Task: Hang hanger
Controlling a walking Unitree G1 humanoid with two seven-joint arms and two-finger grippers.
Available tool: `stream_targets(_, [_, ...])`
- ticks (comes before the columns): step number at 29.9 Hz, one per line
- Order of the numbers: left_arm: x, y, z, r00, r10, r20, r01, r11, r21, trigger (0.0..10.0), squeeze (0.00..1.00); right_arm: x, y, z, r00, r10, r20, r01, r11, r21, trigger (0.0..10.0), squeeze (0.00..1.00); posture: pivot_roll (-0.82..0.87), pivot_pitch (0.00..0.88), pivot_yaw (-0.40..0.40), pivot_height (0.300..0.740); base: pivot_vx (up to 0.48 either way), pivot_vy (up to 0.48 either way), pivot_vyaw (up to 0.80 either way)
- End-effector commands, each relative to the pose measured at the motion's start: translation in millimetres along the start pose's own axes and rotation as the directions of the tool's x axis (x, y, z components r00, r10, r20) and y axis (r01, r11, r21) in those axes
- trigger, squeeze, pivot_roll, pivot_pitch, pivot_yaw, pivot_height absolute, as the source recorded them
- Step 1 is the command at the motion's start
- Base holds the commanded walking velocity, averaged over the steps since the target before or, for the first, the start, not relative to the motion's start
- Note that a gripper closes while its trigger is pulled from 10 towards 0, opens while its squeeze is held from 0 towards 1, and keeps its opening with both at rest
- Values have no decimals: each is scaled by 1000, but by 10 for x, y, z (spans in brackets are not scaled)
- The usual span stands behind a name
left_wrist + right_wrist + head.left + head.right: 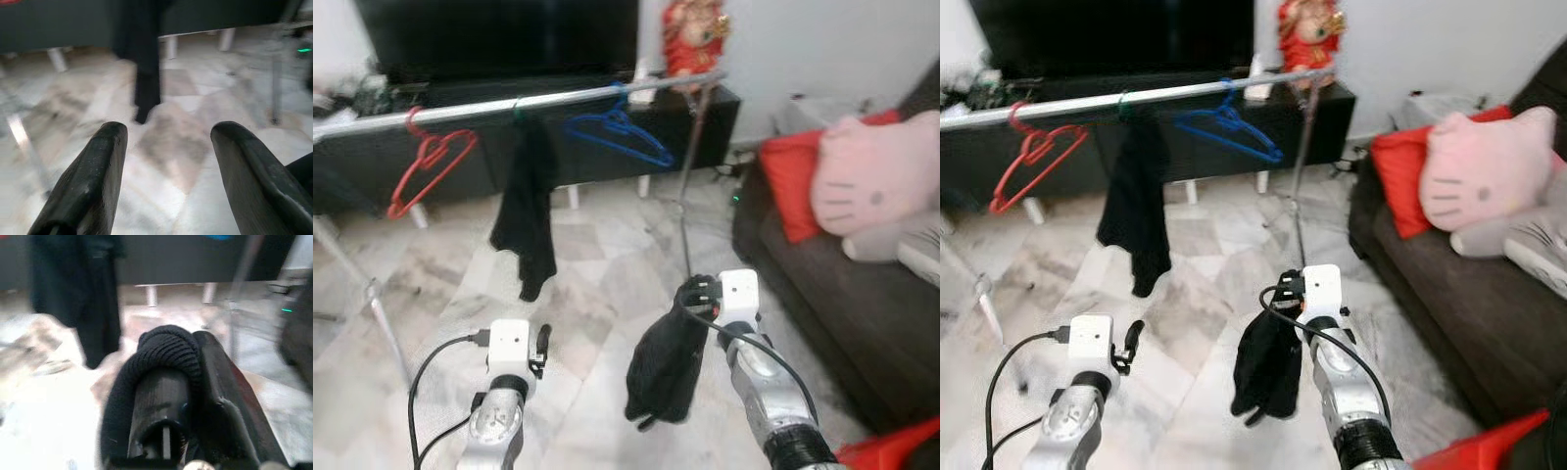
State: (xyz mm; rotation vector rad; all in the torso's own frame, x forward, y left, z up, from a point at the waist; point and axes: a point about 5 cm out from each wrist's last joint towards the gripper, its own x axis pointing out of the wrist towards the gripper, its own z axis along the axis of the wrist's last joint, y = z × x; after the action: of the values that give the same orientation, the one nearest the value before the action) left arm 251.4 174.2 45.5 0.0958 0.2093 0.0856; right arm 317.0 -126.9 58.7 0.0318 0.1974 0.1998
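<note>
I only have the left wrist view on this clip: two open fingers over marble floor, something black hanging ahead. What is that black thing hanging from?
Observer: The black garment hangs from a silver rail, between a red hanger and a blue hanger.

Operator: Is the other arm doing anything?

Observer: Yes. The right gripper is raised in front of the robot, shut on a black cloth that hangs below it.

Operator: How is the cloth held?

Observer: In the right wrist view a ribbed fold of it loops over one finger and is pinched against the other.

Operator: Anything beside the rail?

Observer: A dark sofa on the robot's right, with a red cushion and a pink plush pillow.
</note>
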Motion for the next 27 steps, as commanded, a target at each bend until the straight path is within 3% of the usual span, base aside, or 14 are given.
stream_targets(1, [8,7,57,1000,3,14,-4,1000,31,10000,0,15,-46,67,1000,-4,31,4,1000,-4,10000,0,71,0,-57,740,0,0,800])
stream_targets(6, [25,65,109,999,-27,34,23,993,116,10000,0,23,-106,22,999,-34,6,34,999,13,10000,0,69,0,-27,740,0,0,378])
stream_targets(12, [41,137,152,999,-30,39,25,993,117,10000,0,-4,-198,-35,996,-88,-16,89,996,26,10000,0,48,0,12,740,0,0,0])
stream_targets(20, [75,107,213,998,-24,56,20,997,81,10000,0,-15,-228,-59,996,-85,-25,85,996,29,10000,0,47,0,-2,740,30,0,0])
stream_targets(24, [85,87,230,998,-31,63,25,995,92,10000,0,-33,-390,-74,995,-93,-42,92,996,-22,10000,0,51,0,-14,740,249,0,0])
stream_targets(25, [81,97,221,998,-32,62,26,995,97,10000,0,-66,-537,-103,990,-124,-60,122,992,-36,10000,0,47,0,-18,740,244,0,0])
stream_targets(26, [81,97,221,998,-32,62,26,995,97,10000,0,-66,-537,-103,990,-124,-60,122,992,-36,10000,0,47,0,-18,740,244,0,0])
stream_targets(27, [74,129,210,998,-28,60,22,995,101,10000,0,-125,-721,-146,981,-176,-86,171,983,-63,10000,0,47,0,-18,740,251,0,0])
